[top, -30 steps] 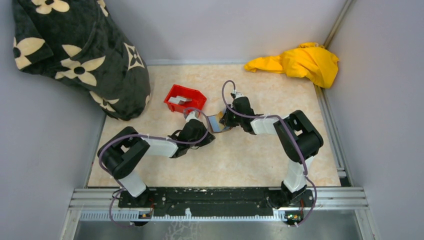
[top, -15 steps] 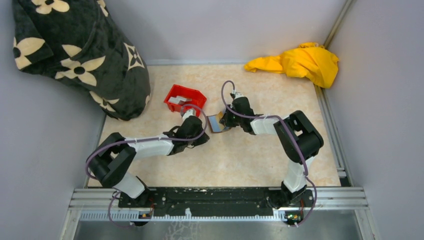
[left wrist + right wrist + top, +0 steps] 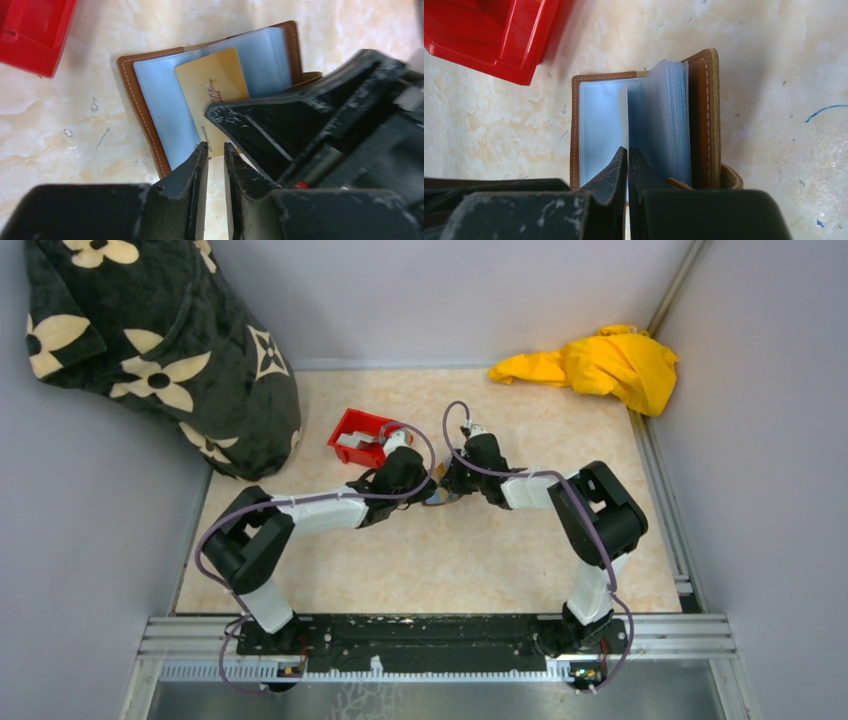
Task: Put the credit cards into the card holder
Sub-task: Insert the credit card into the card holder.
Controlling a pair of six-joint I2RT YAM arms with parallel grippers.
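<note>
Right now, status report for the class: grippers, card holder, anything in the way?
Left gripper slightly open, at gold card. Right gripper shut on gold card, holder open. Red bin alongside, not touching.

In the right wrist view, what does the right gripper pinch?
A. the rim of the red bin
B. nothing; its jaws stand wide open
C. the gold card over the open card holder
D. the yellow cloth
C: the right gripper is shut on the gold card, seen edge-on over the open card holder.
</note>
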